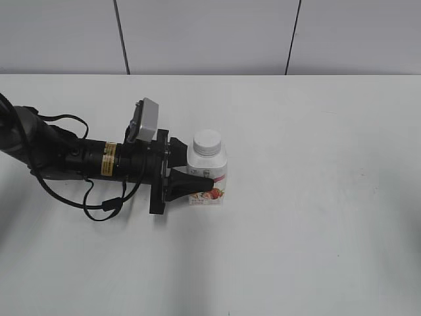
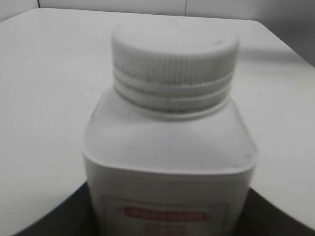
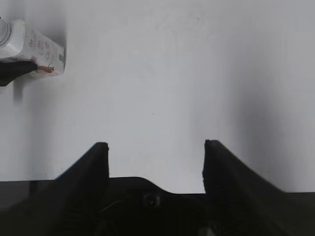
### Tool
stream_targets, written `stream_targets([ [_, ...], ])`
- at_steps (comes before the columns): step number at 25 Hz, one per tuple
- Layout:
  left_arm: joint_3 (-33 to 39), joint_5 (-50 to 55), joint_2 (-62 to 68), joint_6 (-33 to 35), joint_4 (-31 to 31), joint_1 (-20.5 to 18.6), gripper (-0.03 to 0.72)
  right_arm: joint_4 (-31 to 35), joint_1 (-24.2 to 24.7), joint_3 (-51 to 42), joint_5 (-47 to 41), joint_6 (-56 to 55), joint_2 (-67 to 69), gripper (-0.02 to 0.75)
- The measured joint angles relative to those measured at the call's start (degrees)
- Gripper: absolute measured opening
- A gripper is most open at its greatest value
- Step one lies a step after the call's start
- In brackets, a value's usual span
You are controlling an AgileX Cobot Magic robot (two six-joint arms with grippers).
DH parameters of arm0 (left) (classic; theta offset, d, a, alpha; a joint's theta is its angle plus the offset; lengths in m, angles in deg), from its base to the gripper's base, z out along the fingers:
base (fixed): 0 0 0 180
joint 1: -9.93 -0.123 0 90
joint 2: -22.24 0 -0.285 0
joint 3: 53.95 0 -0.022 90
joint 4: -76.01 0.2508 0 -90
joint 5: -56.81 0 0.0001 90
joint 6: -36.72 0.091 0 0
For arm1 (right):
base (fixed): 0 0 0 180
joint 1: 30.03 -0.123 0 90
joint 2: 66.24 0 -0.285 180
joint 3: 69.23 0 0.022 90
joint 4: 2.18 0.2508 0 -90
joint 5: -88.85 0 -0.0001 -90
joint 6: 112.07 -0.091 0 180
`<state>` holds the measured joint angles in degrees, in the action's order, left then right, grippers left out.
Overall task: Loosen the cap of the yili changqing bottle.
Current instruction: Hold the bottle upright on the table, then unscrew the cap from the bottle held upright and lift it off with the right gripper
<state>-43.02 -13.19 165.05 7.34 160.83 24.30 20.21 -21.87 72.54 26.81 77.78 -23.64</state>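
The yili changqing bottle (image 1: 214, 160) stands upright on the white table, white with a pink-red label. Its white ribbed cap (image 1: 207, 141) sits on the neck. My left gripper (image 1: 201, 172) reaches in from the left and is shut on the bottle's body, below the cap. In the left wrist view the bottle (image 2: 167, 157) and cap (image 2: 174, 54) fill the frame, with my dark fingers (image 2: 167, 219) at both lower sides. My right gripper (image 3: 156, 147) is open and empty over bare table, far from the bottle (image 3: 39, 49). It is out of the exterior view.
The white table (image 1: 316, 217) stretches all around the bottle. A grey panelled wall (image 1: 210, 33) runs behind its far edge. The left arm with its cables (image 1: 79, 164) lies across the table's left side.
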Motion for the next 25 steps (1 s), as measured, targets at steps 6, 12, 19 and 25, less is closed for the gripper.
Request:
stream_targets([
  [6, -0.10, -0.19, 0.00, 0.00, 0.71, -0.06, 0.376, 6.06, -0.10, 8.50, -0.22, 0.00, 21.45, 0.481],
  [12, -0.16, -0.23, 0.00, 0.00, 0.84, -0.06, 0.375, 7.44, -6.61, 18.55, 0.66, -3.63, 35.53, 0.481],
  [19, -0.16, -0.23, 0.00, 0.00, 0.84, -0.06, 0.373, 3.08, -21.53, 34.20, 0.17, -17.85, 53.62, 0.481],
  [25, -0.16, -0.29, 0.00, 0.00, 0.84, -0.06, 0.373, -3.33, -29.64, 50.58, -6.29, -26.84, 67.80, 0.481],
])
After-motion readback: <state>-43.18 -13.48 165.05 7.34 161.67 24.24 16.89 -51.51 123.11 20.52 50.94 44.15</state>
